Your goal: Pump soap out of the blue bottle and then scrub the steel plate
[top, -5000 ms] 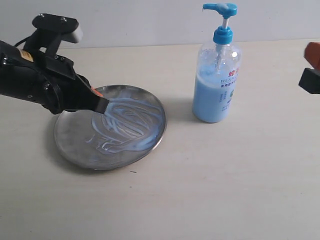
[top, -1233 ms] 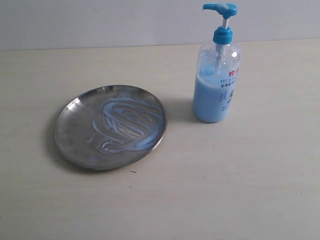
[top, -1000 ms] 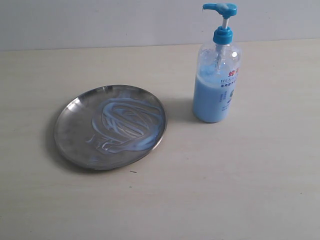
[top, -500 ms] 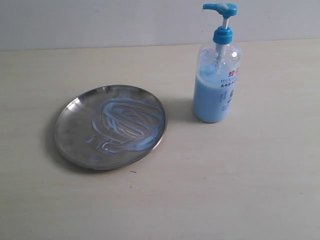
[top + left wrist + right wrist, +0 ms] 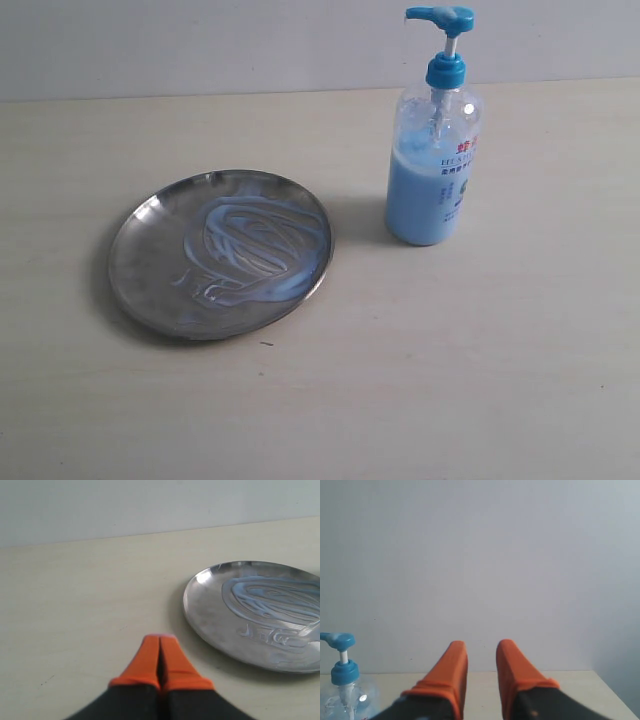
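Two obstacles on the tabletop [image 5: 480, 380]. The low steel plate [image 5: 140, 250] lies toward the left edge; the blue bottle [image 5: 428, 190] stands upright toward the far edge, pump head [image 5: 440, 16] its highest point. An open lane separates them. Near-edge and right-edge strips are open for passage.

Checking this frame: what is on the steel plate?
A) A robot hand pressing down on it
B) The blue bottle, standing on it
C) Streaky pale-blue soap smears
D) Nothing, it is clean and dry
C: pale-blue soap is smeared across the steel plate, while the blue bottle stands apart from it and no hand touches it.
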Controlling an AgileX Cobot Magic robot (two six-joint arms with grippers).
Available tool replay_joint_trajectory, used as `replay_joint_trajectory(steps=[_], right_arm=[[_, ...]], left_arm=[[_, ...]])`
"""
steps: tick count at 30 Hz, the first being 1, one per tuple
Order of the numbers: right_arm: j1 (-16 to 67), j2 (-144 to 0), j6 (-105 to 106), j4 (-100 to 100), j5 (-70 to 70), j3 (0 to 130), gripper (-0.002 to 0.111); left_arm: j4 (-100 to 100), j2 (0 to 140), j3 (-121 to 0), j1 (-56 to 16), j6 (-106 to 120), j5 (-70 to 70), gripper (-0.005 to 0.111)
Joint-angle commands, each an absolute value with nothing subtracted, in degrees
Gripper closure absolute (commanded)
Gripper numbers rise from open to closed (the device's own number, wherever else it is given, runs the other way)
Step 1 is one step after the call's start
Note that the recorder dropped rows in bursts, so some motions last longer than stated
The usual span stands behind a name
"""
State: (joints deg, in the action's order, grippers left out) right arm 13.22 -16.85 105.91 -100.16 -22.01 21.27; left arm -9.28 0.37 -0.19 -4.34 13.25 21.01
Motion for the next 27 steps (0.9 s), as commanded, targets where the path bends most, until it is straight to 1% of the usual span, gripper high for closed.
replay_joint_trajectory(steps=[1,13,19,26,27], right_arm=[[12.9,-16.6,106.4,-99.9,-22.5,21.0,0.084],[12.0,-14.4,101.9,-99.9,-22.1,21.0,0.084],[5.2,-10.8,96.3,-99.9,-19.1,21.0,0.084],[-3.7,-9.5,96.0,-99.9,-12.2,20.1,0.084],[-3.8,-9.5,96.2,-99.9,-11.5,19.5,0.084]], left_arm=[[-9.4,0.0,0.0,-4.7,13.1,20.9,0.107],[-9.4,0.0,0.0,-4.7,13.1,20.9,0.107],[-9.4,0.0,0.0,-4.7,13.1,20.9,0.107],[-9.4,0.0,0.0,-4.7,13.1,20.9,0.107],[-9.4,0.0,0.0,-4.7,13.1,20.9,0.107]])
